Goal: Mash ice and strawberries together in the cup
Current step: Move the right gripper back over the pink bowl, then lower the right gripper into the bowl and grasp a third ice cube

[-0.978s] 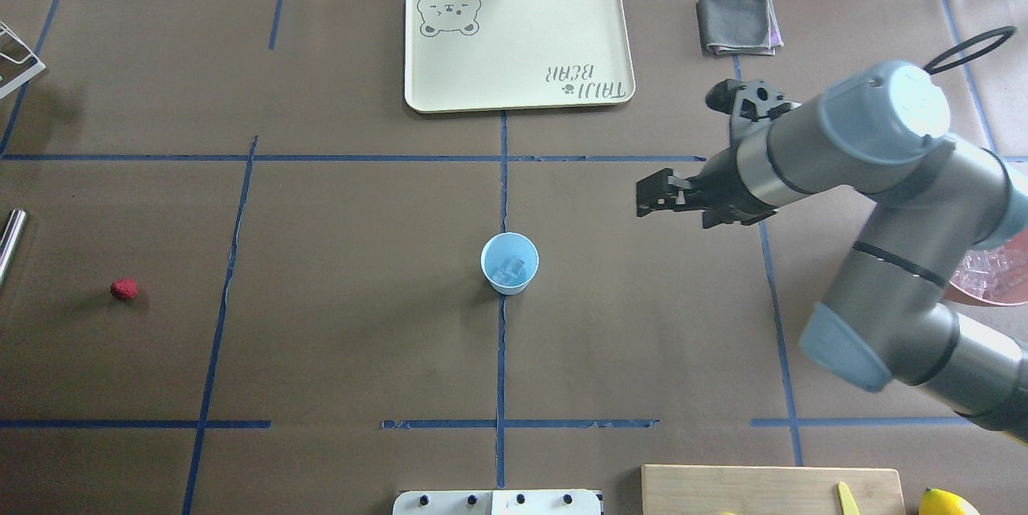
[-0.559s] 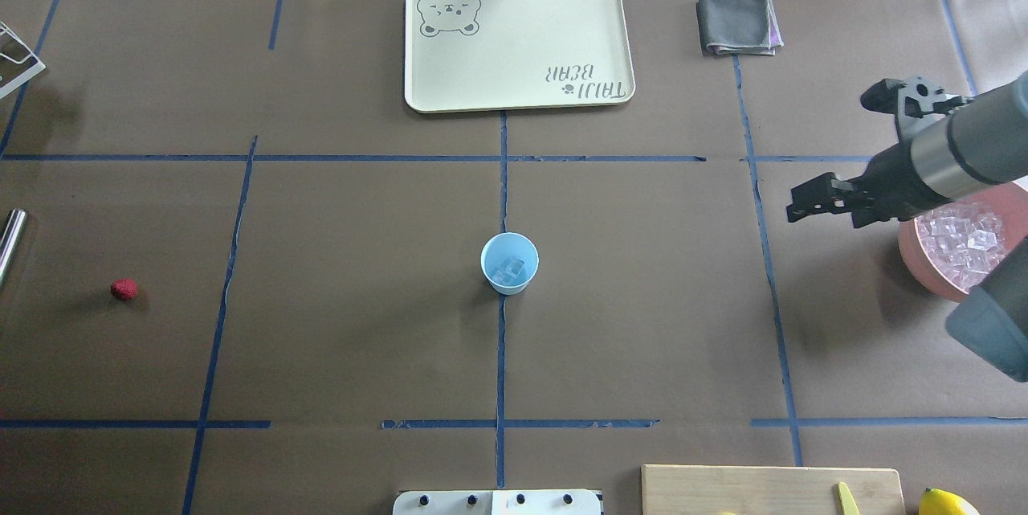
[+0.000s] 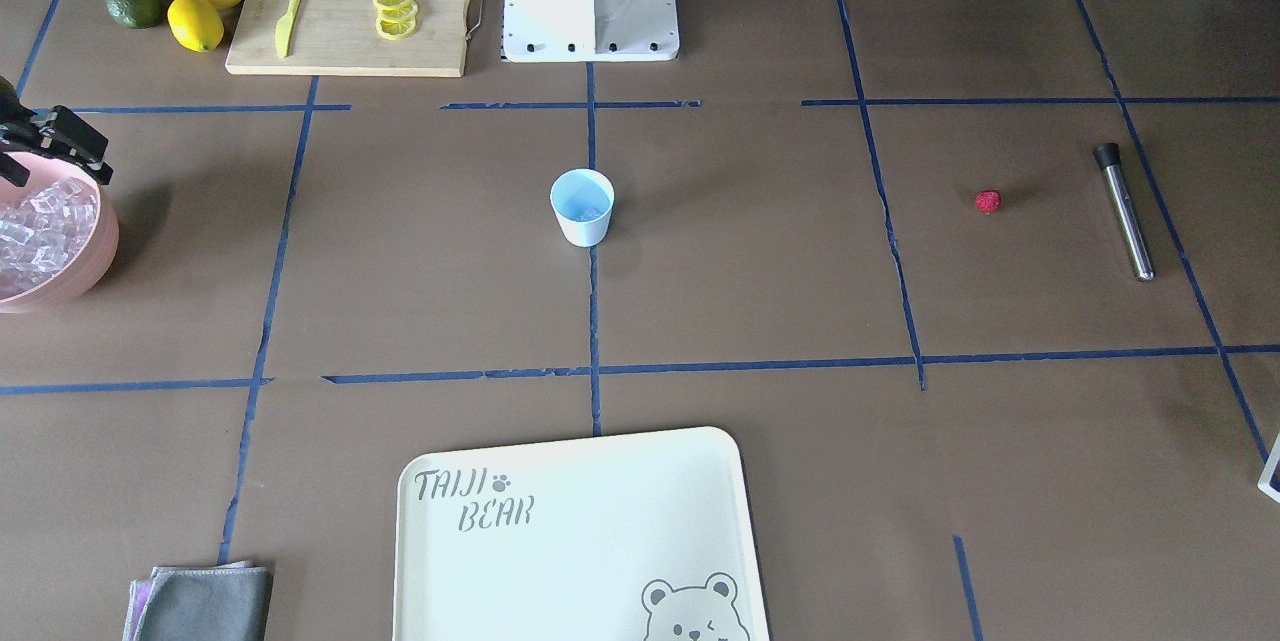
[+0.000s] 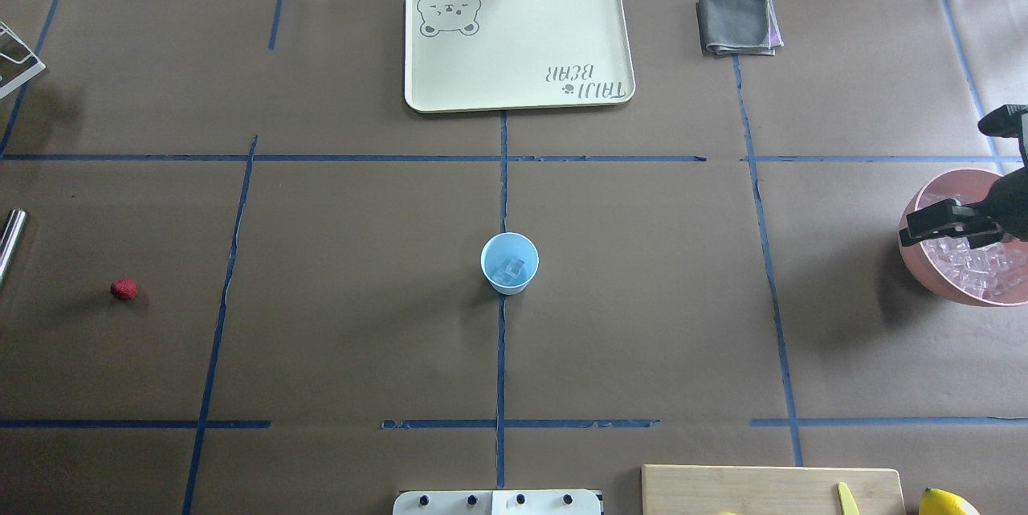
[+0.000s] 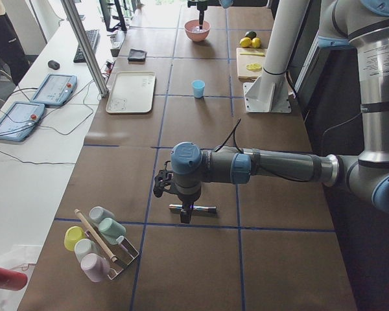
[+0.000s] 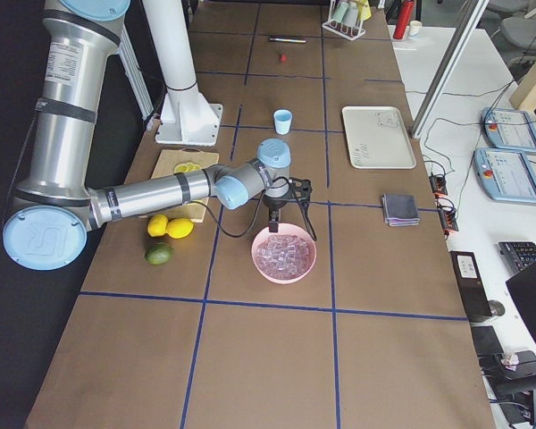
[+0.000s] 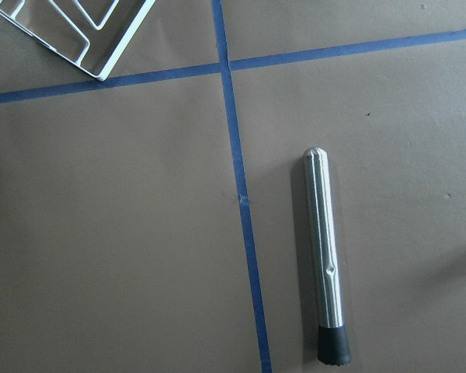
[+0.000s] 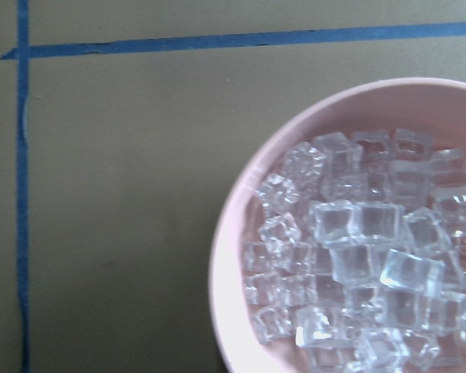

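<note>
The light blue cup point(image 4: 509, 262) stands at the table's middle with a few ice cubes point(image 4: 510, 269) in it; it also shows in the front view point(image 3: 582, 206). The red strawberry point(image 4: 124, 288) lies alone far to the left. My right gripper point(image 4: 915, 227) is open and empty above the near rim of the pink bowl point(image 4: 923, 258), which is full of ice point(image 8: 357, 256). My left gripper point(image 5: 190, 205) shows only in the left side view, above a metal muddler point(image 7: 325, 264); I cannot tell if it is open.
A cream tray point(image 4: 518, 41) and a grey cloth point(image 4: 739, 22) lie at the far side. A cutting board point(image 3: 350, 11) with lemon slices and a yellow knife, lemons and a lime sit near the robot's base. A cup rack point(image 5: 97, 243) stands at the left end.
My right arm has drawn back to the right, from near the table's middle to above the pink bowl. The cup and the strawberry have not moved.
</note>
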Robot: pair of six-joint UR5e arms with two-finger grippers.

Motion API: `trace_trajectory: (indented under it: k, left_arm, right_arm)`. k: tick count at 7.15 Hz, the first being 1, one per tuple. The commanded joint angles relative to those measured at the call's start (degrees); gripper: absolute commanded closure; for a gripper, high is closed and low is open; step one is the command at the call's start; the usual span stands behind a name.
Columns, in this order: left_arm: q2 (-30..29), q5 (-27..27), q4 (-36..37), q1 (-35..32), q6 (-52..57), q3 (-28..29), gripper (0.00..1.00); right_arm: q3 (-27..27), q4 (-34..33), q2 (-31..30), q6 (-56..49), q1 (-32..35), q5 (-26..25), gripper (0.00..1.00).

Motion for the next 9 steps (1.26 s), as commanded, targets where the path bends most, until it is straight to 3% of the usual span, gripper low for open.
trace_trajectory:
  k: [1, 5, 7, 8, 9]
  left_arm:
    - [0.0, 0.0, 0.07, 0.0, 0.0, 0.0, 0.0]
    - [0.0, 0.0, -0.01, 0.09, 0.0, 0.0, 0.0]
    - [0.0, 0.0, -0.01, 0.0, 0.0, -0.17, 0.0]
    - [0.0, 0.0, -0.1, 0.0, 0.0, -0.17, 0.0]
    - [0.0, 0.0, -0.1, 0.0, 0.0, -0.26, 0.0]
  right_arm:
    - [-4.23, -0.03, -0.49, -4.75, 1.8, -0.15, 0.0]
    - [-11.25, 0.06, 4.6, -4.96, 2.51, -1.38, 0.08]
    - [-11.63, -0.03, 4.35, -5.05, 2.51, -1.38, 0.14]
    - [-11.63, -0.03, 4.26, -4.88, 2.51, -1.29, 0.3]
    - [-11.63, -0.12, 4.26, -4.87, 2.51, -1.29, 0.59]
